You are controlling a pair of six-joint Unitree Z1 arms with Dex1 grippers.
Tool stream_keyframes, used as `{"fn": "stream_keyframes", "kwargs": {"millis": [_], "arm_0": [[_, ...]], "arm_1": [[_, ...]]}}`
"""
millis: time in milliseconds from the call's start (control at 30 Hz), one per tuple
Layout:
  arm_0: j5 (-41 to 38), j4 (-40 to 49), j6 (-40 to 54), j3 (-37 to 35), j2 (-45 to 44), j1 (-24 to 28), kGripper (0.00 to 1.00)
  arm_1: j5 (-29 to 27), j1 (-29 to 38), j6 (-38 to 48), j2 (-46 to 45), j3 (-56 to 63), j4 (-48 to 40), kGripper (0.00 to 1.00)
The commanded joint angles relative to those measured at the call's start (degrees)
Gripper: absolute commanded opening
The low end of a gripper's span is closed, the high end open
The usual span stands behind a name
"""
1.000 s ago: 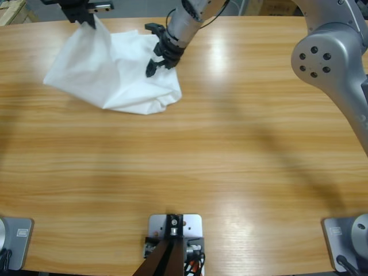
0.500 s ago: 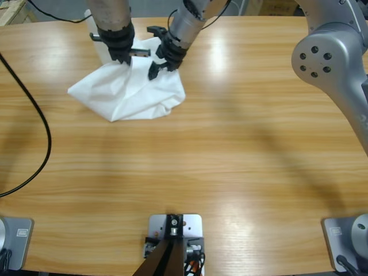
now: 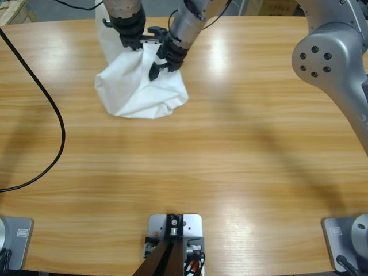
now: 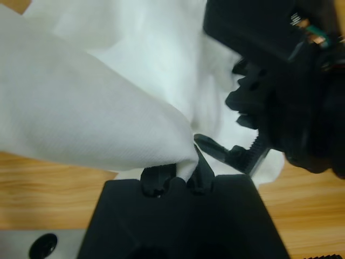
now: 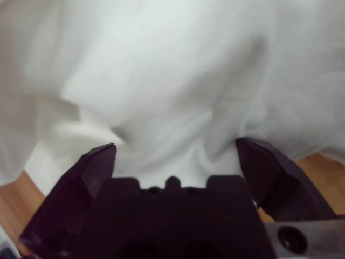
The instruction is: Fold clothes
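The clothes are one white T-shirt point(image 3: 141, 92), lying bunched in a heap at the far left-centre of the table. My left gripper point(image 3: 135, 41) comes down from the top edge and is shut on a lifted fold of it; the left wrist view shows white cloth point(image 4: 81, 124) pinched at the jaws point(image 4: 178, 175). My right gripper point(image 3: 158, 58) stands open just to its right, pressed onto the heap. In the right wrist view its jaws point(image 5: 175, 148) spread wide against the cloth point(image 5: 161, 65). The right gripper point(image 4: 253, 135) also shows in the left wrist view. No chest text shows.
A black cable point(image 3: 54, 115) loops across the table's left side. A large silver elbow point(image 3: 328, 57) hangs over the upper right corner. Bare wooden table point(image 3: 230, 161) stretches in front of and to the right of the heap.
My left gripper carried the held fold rightwards from the far left until it is beside the right gripper. The shirt drew in to a narrower, taller heap. The right gripper barely moved.
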Motion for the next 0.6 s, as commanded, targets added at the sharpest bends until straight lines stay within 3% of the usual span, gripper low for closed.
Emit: {"fn": "stream_keyframes", "kwargs": {"millis": [33,467,567,600], "arm_0": [[-0.6,8.6,2.0,-1.1,5.7,-0.8,0.000],[-0.7,8.7,4.2,-0.6,8.8,-1.7,0.000],[-4.5,8.7,5.0,-0.7,9.3,-1.1,0.000],[-7.1,8.7,5.0,-0.6,9.5,-0.5,0.313]], "arm_1": [[0.9,1.2,0.2,5.6,-31.7,1.6,0.918],[1.6,2.3,0.7,5.7,-31.6,1.5,0.918],[1.6,2.3,0.7,5.8,-31.6,1.7,0.918],[1.6,2.3,0.7,5.8,-31.6,1.8,0.918]]}}
